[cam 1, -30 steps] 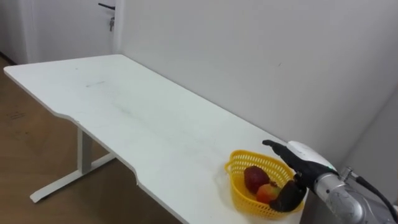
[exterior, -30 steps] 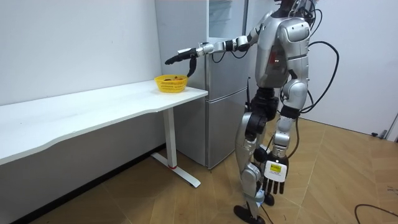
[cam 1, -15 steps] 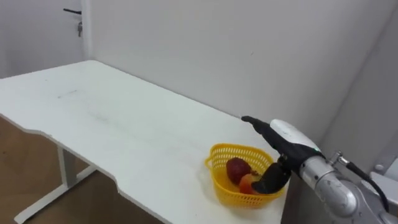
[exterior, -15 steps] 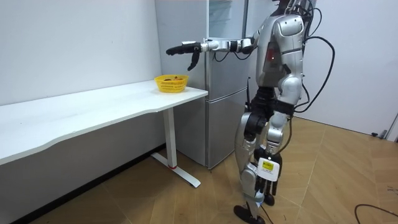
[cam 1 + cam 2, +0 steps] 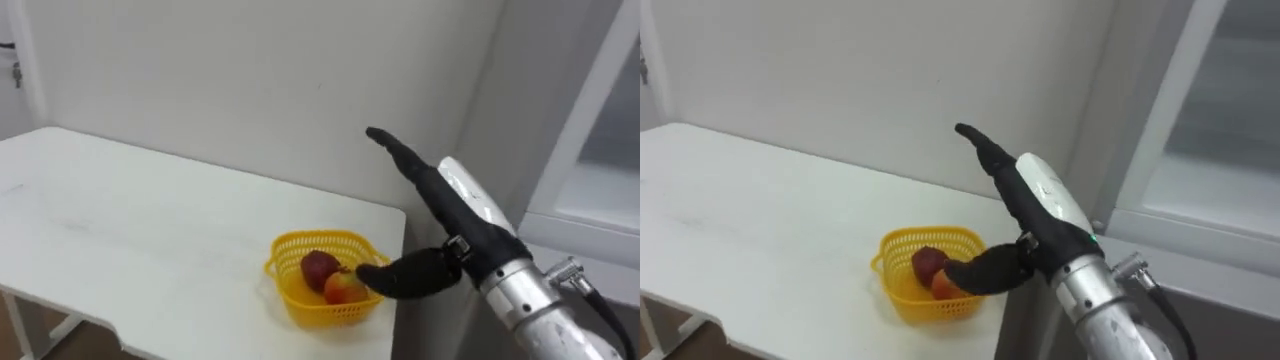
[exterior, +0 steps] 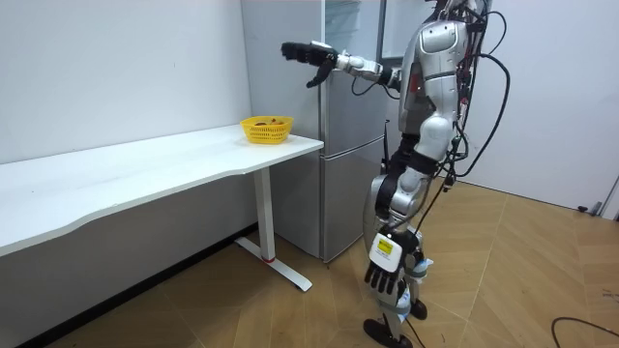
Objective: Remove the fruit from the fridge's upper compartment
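Outstretched right robot hand (image 5: 468, 215) hangs before fridge (image 6: 348, 164), near fruit basket (image 5: 298, 300).

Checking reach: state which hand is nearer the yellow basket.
Right. The right hand hovers open above the yellow basket, slightly to its side; the left hand hangs low by the robot's legs.

Free air round right hand (image 5: 462, 212), fridge (image 5: 597, 125) beside

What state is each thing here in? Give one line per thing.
right hand, held up in the air, open, holding nothing
left hand, hanging by the leg, open, empty
yellow basket, upright on the table corner, holding fruit
red fruit, lying in the basket
orange fruit, lying in the basket, beside the red one
fridge, standing past the table's end; upper door's state unclear
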Robot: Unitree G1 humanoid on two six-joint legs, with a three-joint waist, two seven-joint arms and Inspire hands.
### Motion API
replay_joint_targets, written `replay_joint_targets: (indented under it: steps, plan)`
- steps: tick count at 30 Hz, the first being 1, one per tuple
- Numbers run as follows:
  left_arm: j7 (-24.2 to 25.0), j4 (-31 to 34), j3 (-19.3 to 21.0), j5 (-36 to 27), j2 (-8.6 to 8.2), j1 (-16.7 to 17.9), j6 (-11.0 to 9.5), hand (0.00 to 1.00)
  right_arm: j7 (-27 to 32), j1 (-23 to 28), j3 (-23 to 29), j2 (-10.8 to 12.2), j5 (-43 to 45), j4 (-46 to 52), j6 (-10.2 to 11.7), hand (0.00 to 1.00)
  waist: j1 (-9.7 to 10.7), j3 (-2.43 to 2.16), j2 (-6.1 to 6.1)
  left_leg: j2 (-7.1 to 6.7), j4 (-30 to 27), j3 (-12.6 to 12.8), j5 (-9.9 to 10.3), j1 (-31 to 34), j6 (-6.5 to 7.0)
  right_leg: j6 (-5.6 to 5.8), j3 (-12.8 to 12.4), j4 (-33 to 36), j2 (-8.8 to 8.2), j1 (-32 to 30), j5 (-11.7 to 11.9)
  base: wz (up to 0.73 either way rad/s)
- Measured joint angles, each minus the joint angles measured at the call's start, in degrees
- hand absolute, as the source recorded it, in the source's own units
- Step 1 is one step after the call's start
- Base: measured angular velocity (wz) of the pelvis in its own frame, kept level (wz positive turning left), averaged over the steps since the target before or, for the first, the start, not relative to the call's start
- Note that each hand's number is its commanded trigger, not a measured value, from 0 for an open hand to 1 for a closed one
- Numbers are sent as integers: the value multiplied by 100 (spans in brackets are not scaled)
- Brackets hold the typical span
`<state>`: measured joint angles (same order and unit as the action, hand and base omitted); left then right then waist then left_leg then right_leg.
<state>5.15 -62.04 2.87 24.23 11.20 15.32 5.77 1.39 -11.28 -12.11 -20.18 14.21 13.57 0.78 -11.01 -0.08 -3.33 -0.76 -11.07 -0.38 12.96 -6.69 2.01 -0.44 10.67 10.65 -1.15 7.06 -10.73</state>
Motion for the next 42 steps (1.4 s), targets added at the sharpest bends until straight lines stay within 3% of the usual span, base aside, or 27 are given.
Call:
replay_joint_targets:
  steps: [3, 7, 12, 16, 22, 27, 32, 42]
  plan:
    - [-64, -100, 2, 13, -74, 22, -51, 0, 34, 461, 103, 183, -6, 521, 110, 0, 206, -9, 176, 3, 72, 165, 0, 13, 0, -17, -140, 31, 28, -103, 21, -29]
    - [-108, -364, -53, 4, -153, -66, -220, 0, 334, 720, 344, 423, -16, 796, 187, 0, 450, -16, 285, 40, 73, 337, -1, -5, -3, -34, -302, 105, 72, -209, 40, -23]
    - [-230, -501, -204, -3, -162, -75, -258, 0, 702, 851, 519, 605, -18, 1066, 369, 0, 672, -13, 286, 101, 104, 508, 14, 6, -26, -60, -515, 111, 135, -307, 58, -20]
    - [-217, -496, -263, -4, -168, -58, -340, 0, 915, 1087, 753, 708, -52, 1370, 670, 0, 827, 2, 326, 102, 151, 611, 15, -50, -30, -61, -599, 106, 163, -316, 59, -12]
    - [-227, -468, -435, 1, -245, -5, -337, 0, 1325, 1536, 937, 1051, 60, 1379, 792, 0, 1021, -52, 423, 133, 196, 802, 33, -75, -47, -70, -789, 122, 214, -391, 75, -18]
    - [-405, -492, -541, -5, -325, -6, -358, 0, 1730, 1988, 963, 1068, 59, 1328, 851, 0, 1163, -51, 477, 149, 194, 895, 33, -106, -49, -71, -872, 164, 234, -417, 75, -10]
    - [-453, -485, -541, -19, -333, -14, -403, 0, 1830, 2496, 1115, 1069, -593, 1079, 869, 0, 1261, -19, 418, 153, 197, 941, 49, -97, -61, -72, -920, 163, 244, -440, 74, -4]
    - [-366, -438, -538, -45, -311, -57, -438, 0, 1973, 3036, 1278, 1065, -1692, 251, 955, 0, 1408, -45, 437, 173, 196, 988, 57, -50, -69, -78, -986, 107, 276, -504, 95, -3]
